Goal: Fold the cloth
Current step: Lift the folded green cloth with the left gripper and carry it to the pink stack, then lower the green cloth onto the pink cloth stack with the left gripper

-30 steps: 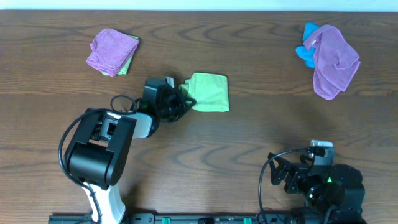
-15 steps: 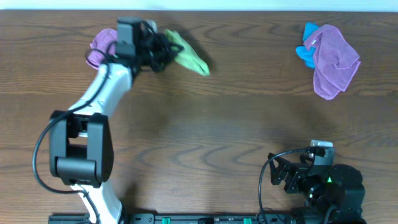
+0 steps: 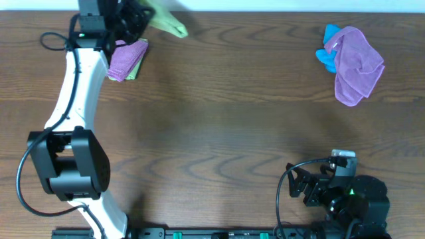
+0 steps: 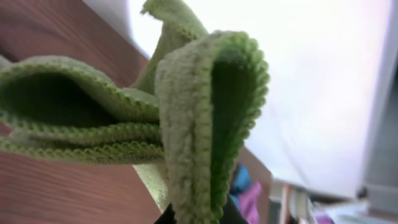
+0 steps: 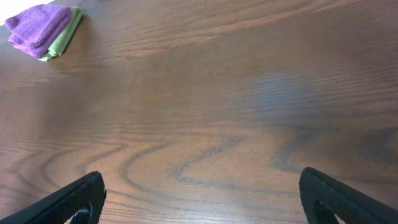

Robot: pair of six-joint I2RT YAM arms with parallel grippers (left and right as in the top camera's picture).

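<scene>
My left gripper [image 3: 136,18] is shut on the folded lime-green cloth [image 3: 166,21] and holds it in the air at the far left edge of the table, just beside the stack of folded cloths [image 3: 125,58]. In the left wrist view the cloth [image 4: 186,118] fills the frame in bunched folds and the jaws [image 4: 198,214] pinch it at the bottom. My right gripper [image 5: 202,199] is open and empty, well above bare table at the near right [image 3: 312,186].
The stack is a purple cloth on a green one, also in the right wrist view [image 5: 43,28]. A crumpled purple cloth [image 3: 357,63] lies on a small blue cloth [image 3: 327,56] at the far right.
My left arm has lifted the folded green cloth from the table's middle and carried it up and left to the far edge by the stack. The right arm has not moved.
</scene>
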